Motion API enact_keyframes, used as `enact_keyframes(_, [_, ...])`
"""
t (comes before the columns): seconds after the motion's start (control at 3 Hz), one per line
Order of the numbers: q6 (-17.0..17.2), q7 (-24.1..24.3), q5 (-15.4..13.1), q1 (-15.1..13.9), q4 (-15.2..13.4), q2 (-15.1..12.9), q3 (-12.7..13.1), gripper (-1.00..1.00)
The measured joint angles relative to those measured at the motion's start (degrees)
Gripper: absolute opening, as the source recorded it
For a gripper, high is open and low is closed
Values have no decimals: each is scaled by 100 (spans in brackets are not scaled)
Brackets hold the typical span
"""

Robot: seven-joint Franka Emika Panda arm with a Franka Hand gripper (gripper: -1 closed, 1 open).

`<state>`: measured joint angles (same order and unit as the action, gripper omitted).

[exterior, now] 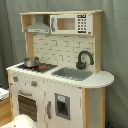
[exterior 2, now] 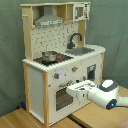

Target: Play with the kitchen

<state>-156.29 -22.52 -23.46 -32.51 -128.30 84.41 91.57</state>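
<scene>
Nothing visibly changed on the kitchen [exterior 2: 60, 60] yet; gripper [exterior 2: 75, 90] hangs in front of the kitchen, short of the oven door [exterior 2: 64, 98], probably about to rise to the height of the stove knobs. The fingers are not clamped on the handle; can't tell whether they are apart.

kitchen [exterior: 60, 75]: matt white panels, light wood frame. Stovetop [exterior: 37, 66] black. Pot [exterior 2: 49, 56] shiny metal. Sink [exterior: 71, 74] grey, faucet [exterior: 83, 59] glossy black. Arm [exterior 2: 107, 95] smooth white plastic.
</scene>
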Motion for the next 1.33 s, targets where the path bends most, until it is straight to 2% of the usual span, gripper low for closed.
enact_keyframes(0.33, [454,-333,-14,119,5,0,-53,100])
enact_keyframes(1.0, [1157,-1175,-34,394,-14,2,-532,100])
enact_keyframes(1.33, [1639,-1213,-55,426,-14,12,-895,100])
